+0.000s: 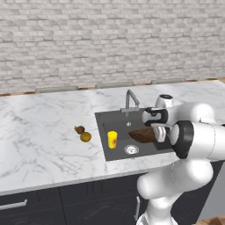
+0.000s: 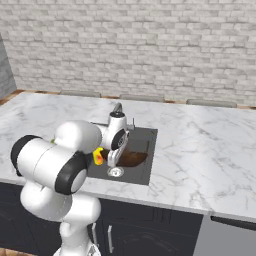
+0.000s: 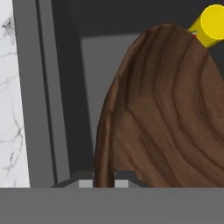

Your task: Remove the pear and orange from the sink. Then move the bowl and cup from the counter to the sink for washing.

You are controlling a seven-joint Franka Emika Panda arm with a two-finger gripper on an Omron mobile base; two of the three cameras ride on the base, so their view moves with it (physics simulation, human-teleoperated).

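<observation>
The bowl (image 1: pixel 143 135) hangs tilted inside the sink (image 1: pixel 102 127), over its right half, its rim pinched between the pincer's (image 3: pixel 104 183) fingertips; in the hand view the wood grain rises from the narrow gap between the two tips, so the pincer is clenched on the bowl's edge. The cup (image 1: pixel 112 139) already stands upright in the basin's left half, near the drain (image 1: pixel 131 150) and below the faucet (image 1: pixel 130 100). The pear (image 1: pixel 79 129) and the orange (image 1: pixel 85 137) lie touching or nearly so on the tabletop (image 1: pixel 39 132), just off the sink's left edge. I judge this the last step: fruit out, cup in, bowl being set down. The next move calls for lowering the bowl to the basin floor clear of the cup, then letting go and lifting the arm straight out.
</observation>
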